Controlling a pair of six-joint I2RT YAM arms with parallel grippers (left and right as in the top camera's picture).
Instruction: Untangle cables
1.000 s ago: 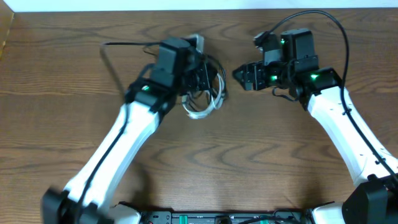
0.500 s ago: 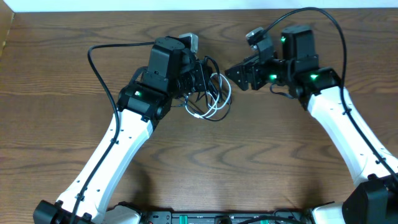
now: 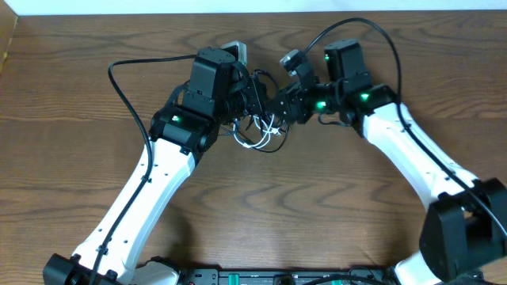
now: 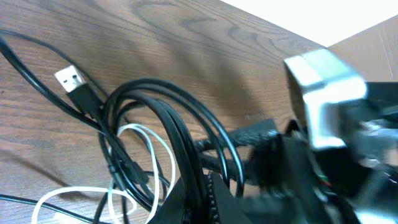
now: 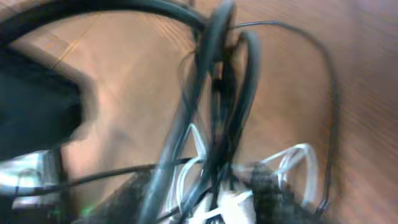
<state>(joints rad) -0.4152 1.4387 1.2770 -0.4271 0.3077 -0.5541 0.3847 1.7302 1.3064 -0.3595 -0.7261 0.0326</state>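
Observation:
The cables [image 3: 261,133] are a tangle of thin black loops with one white cord [image 3: 255,143], held up over the table's back middle. My left gripper [image 3: 252,101] is shut on a bunch of the black cables [image 4: 180,130]; its fingers pinch them at the bottom of the left wrist view [image 4: 200,200]. A silver USB plug [image 4: 71,79] and the white cord [image 4: 146,163] hang to the left. My right gripper [image 3: 279,108] has come up against the tangle from the right. In the blurred right wrist view its fingers [image 5: 273,186] stand apart with black cables [image 5: 214,124] and the white cord [image 5: 298,158] between them.
A thicker black lead [image 3: 127,83] arcs from the left arm over the table's left side. Another one [image 3: 380,36] loops above the right arm. The table's back edge meets a white wall [image 3: 253,6]. The two wrists sit very close together.
My right gripper has swung left from about a hand's width away until it meets the tangle. My left gripper has pulled the cables slightly, then stayed nearly still.

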